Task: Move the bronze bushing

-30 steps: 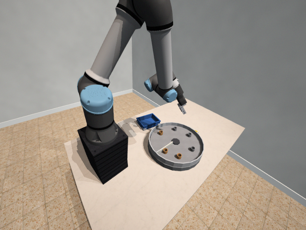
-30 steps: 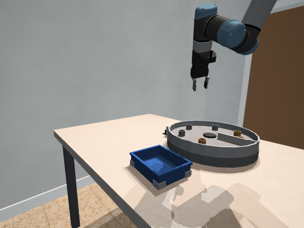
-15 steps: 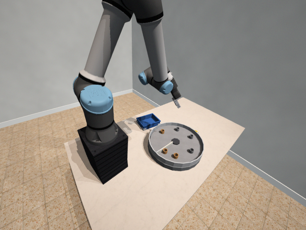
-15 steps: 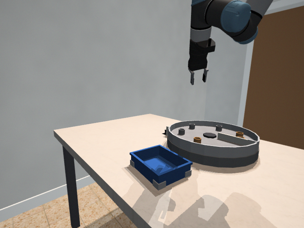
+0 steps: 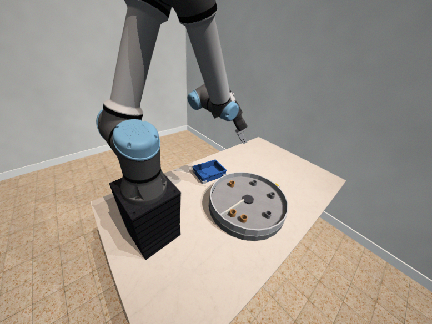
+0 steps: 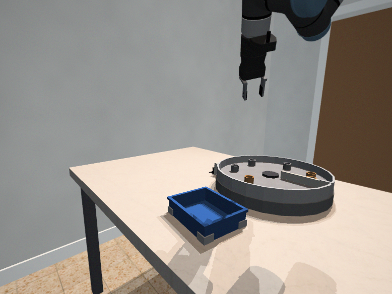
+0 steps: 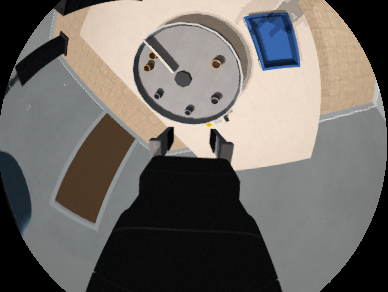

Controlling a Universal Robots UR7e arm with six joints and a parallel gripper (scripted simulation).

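two plain grey walls [image 5: 314,69] are joined at a corner, and a pale skirting board [image 5: 52,161] is run along their foot. the floor [image 5: 41,261] is laid with tan speckled tiles. a cream-topped table [image 6: 132,170] is carried on dark legs [image 6: 91,240]. a brown door [image 6: 357,104] is set in a pale frame.

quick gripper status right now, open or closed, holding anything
Gripper: open, fingers spread wide, holding nothing, high above the turntable.
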